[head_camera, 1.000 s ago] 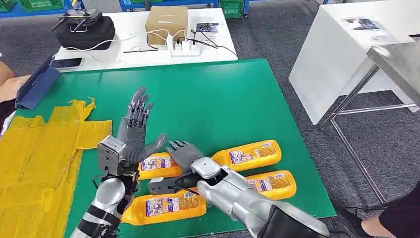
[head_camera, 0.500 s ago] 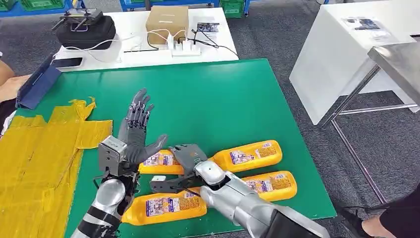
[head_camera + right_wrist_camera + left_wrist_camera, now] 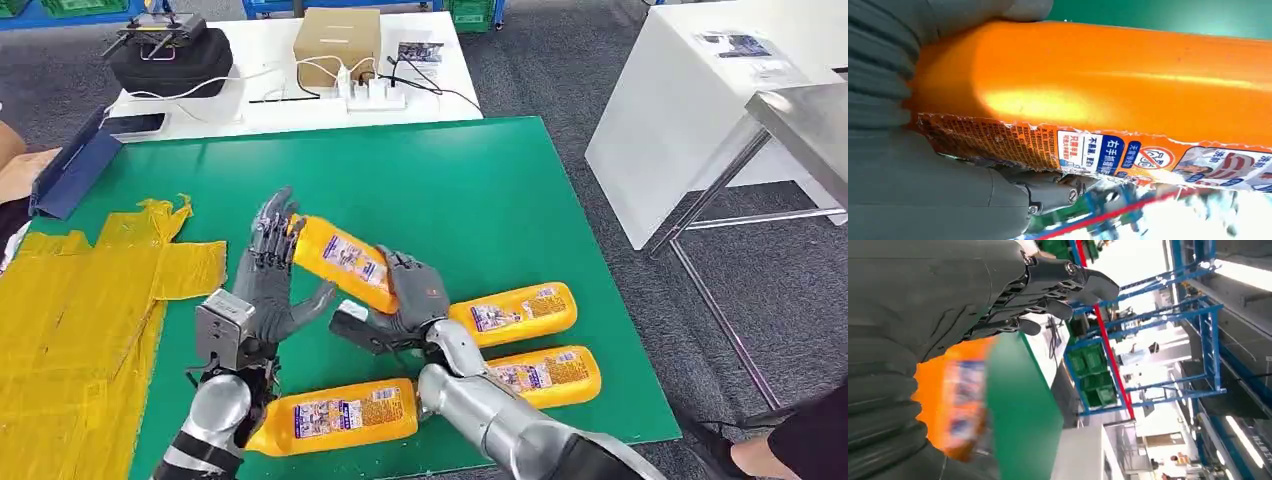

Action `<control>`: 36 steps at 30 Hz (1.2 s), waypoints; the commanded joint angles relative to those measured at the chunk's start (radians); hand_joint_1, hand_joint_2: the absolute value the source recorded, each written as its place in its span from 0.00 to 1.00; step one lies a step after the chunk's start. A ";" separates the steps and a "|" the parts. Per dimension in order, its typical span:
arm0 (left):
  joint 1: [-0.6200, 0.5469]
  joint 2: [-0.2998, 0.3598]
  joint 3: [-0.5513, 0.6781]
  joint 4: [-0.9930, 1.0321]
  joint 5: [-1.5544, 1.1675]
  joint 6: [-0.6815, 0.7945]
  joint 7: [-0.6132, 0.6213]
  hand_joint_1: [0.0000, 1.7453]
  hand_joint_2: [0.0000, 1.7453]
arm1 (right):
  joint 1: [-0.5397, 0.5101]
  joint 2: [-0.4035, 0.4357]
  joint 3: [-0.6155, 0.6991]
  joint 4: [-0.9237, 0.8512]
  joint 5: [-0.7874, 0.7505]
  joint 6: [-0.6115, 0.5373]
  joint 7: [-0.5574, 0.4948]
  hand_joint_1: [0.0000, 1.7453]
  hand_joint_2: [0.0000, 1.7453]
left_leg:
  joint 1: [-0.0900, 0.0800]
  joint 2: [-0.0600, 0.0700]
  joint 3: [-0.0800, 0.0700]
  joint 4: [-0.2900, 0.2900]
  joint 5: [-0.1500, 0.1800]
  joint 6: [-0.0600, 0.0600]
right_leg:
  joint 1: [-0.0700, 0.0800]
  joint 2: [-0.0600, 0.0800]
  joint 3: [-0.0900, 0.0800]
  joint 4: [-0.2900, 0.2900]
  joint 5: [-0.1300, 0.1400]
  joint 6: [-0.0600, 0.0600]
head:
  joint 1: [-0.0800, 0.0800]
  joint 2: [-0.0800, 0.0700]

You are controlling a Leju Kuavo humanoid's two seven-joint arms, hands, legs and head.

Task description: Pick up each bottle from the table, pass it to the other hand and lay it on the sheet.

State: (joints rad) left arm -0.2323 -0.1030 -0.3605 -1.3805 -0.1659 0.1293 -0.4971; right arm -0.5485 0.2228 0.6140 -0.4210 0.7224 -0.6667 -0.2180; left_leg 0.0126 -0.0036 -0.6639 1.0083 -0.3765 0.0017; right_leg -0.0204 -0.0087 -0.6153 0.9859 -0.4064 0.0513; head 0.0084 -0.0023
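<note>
On the green surface (image 3: 480, 190), an orange bottle (image 3: 335, 416) lies on its side along the near edge, between the robot's two silver arms. Toward the near right corner, a second bottle (image 3: 545, 374) and a third bottle (image 3: 515, 312) lie side by side, the third slightly farther in.

Above them, the right robot hand (image 3: 405, 305) grips a fourth bottle (image 3: 340, 262) by its lower end and holds it tilted clear of the surface, its upper end reaching the fingertips of the left robot hand (image 3: 272, 275). The left robot hand stands upright with fingers spread and palm toward the bottle, closed on nothing; whether its fingertips touch the bottle cannot be told. The right wrist view shows thumb and fingers wrapped around the orange body (image 3: 1098, 80) beside its torn label.

A crumpled yellow sheet (image 3: 70, 300) covers the left side of the surface. A blue folder (image 3: 70, 175) leans at the far left corner. Beyond the far edge, a white table (image 3: 250, 110) carries a black bag (image 3: 170, 60), a cardboard box (image 3: 337, 45) and a power strip (image 3: 370, 97).
</note>
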 commanded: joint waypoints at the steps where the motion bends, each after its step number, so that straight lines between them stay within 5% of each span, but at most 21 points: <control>1: 0.036 0.033 0.025 -0.076 -0.022 0.004 0.018 0.00 1.00 | 0.111 -0.031 -0.344 -0.356 -0.152 0.005 -0.123 1.00 1.00 | 0.000 0.000 0.001 0.000 -0.001 0.000 | 0.000 0.000 0.002 0.000 -0.001 -0.002 | 0.000 0.000; 4: 0.035 0.032 0.025 -0.075 -0.022 0.004 0.018 0.00 1.00 | 0.116 -0.029 -0.345 -0.360 -0.151 0.004 -0.121 1.00 1.00 | 0.000 0.000 0.002 0.000 -0.001 0.000 | 0.000 0.000 0.003 0.000 -0.001 -0.002 | 0.000 0.000; 7: 0.044 0.033 0.027 -0.085 -0.028 0.014 0.039 0.00 1.00 | 0.209 0.030 -0.539 -0.561 -0.233 -0.031 -0.272 1.00 1.00 | 0.000 0.000 0.004 0.001 -0.003 0.000 | 0.001 0.000 0.004 0.001 -0.003 -0.003 | 0.000 0.000; 10: 0.044 0.033 0.032 -0.077 -0.025 0.016 0.065 0.00 1.00 | 0.299 0.049 -0.583 -0.794 -0.309 -0.031 -0.307 1.00 1.00 | 0.000 -0.002 0.003 0.001 -0.002 0.000 | 0.000 -0.002 0.003 0.002 -0.004 -0.003 | 0.000 0.000; 12: 0.045 0.034 0.034 -0.072 -0.012 0.010 0.079 0.00 1.00 | 0.338 0.038 -0.553 -0.896 -0.359 -0.029 -0.308 1.00 1.00 | -0.001 -0.003 0.000 0.000 -0.001 0.000 | 0.000 -0.002 0.001 0.001 -0.002 -0.002 | 0.000 0.000; 14: 0.033 0.048 0.033 -0.044 0.032 -0.032 0.144 0.00 1.00 | 0.376 -0.008 -0.455 -0.984 -0.430 0.093 -0.301 1.00 1.00 | 0.000 -0.003 0.001 0.000 -0.002 0.000 | 0.000 -0.002 0.002 0.001 -0.003 -0.002 | 0.000 0.000; 36: 0.018 0.056 0.033 -0.017 0.057 -0.054 0.150 0.00 1.00 | 0.384 -0.013 -0.417 -0.977 -0.434 0.103 -0.308 1.00 1.00 | 0.000 0.000 0.004 0.000 -0.003 -0.001 | 0.001 0.000 0.004 -0.001 -0.003 -0.003 | 0.000 0.000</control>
State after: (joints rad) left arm -0.1794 -0.0652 -0.3365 -1.4576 -0.1095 0.0805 -0.3525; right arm -0.1505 0.2350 0.1831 -1.4038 0.2945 -0.5612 -0.5226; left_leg 0.0125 -0.0042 -0.6658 1.0083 -0.3776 0.0009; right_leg -0.0205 -0.0098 -0.6179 0.9858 -0.4069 0.0511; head 0.0084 -0.0023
